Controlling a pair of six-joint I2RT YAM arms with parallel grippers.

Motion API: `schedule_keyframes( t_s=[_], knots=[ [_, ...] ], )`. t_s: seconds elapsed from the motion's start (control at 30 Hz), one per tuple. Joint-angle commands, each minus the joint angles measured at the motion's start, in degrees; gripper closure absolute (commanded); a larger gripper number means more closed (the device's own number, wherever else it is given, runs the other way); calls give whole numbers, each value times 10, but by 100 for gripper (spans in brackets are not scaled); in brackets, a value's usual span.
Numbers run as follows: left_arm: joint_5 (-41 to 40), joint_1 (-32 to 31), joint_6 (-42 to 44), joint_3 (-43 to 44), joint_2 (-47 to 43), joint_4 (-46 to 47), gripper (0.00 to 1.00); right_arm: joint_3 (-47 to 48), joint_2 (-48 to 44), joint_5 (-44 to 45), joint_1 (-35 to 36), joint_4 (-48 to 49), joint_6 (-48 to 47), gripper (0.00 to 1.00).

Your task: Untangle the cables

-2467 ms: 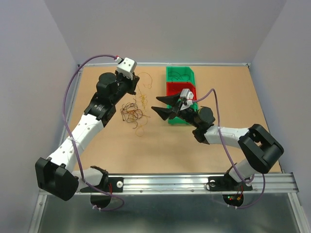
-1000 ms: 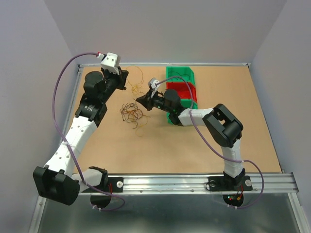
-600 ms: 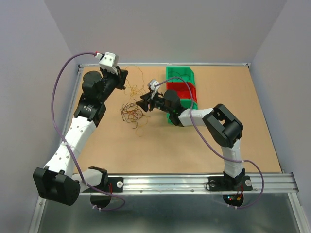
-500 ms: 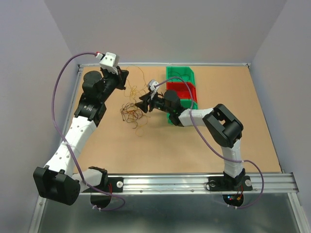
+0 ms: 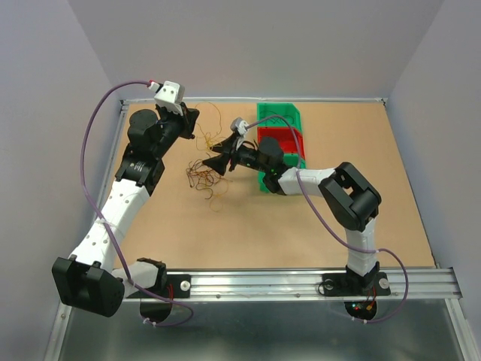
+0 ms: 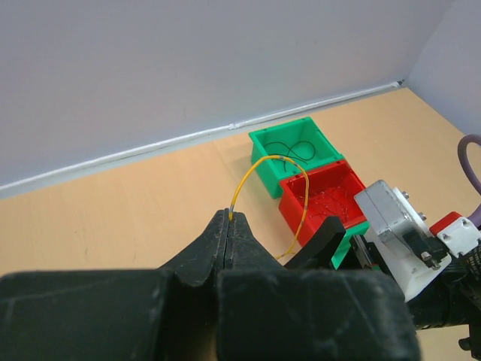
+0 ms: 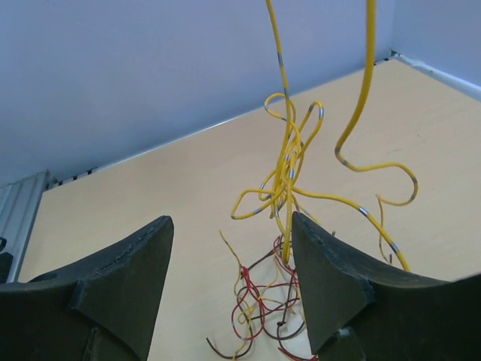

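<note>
1. Left gripper (image 6: pixel 229 218) is clamped shut on one yellow strand (image 6: pixel 264 158) and held high near the far-left corner of the table (image 5: pixel 338 218). The strand arcs out of the jaws and drops away.
2. Right gripper (image 7: pixel 229 222) has its jaws apart and holds nothing. Yellow loops hang between its fingers.
3. The tangle (image 5: pixel 203 174) of red, brown and yellow lies on the table left of centre, just under the right gripper.
4. Likely step: freeing the yellow from the clump. Best to close the right fingers up where they are, on the hanging yellow loops, clear of the red-brown wire.
5. Then draw the left arm up and away slowly. Risk: the whole clump lifts with it.
6. Green bin (image 6: pixel 325 137) and red bin (image 6: pixel 288 204) sit at the far edge, mid-table, with dark wire in the green and red wire in the red.
</note>
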Motion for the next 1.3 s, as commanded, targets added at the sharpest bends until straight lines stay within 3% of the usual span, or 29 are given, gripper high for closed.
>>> schedule_keyframes(
  t_s=[0.0,0.13,0.27,0.4,0.57,0.7,0.9,1.0,1.27],
  knots=[
    [11,3,2,14,-7,32,100,3,-23,19,1,64,40,31],
    [14,3,1,13,-11,32,100,-5,-21,76,-1,96,66,35],
    [12,2,2,11,-11,34,100,-32,-16,127,-1,179,100,53],
    [19,3,3,13,-6,31,100,-23,-3,129,-1,199,117,86],
    [3,3,4,12,-10,31,100,-36,-6,155,-1,208,112,99],
    [-23,11,-5,13,-3,34,100,-63,-30,199,-7,209,100,100],
    [-22,76,-41,-6,2,75,100,-133,-64,255,-59,214,152,99],
    [-19,114,-54,-17,14,104,100,-186,-90,242,-120,240,218,99],
    [-8,198,-81,-14,78,149,100,-314,-190,232,-260,259,250,99]
  ],
)
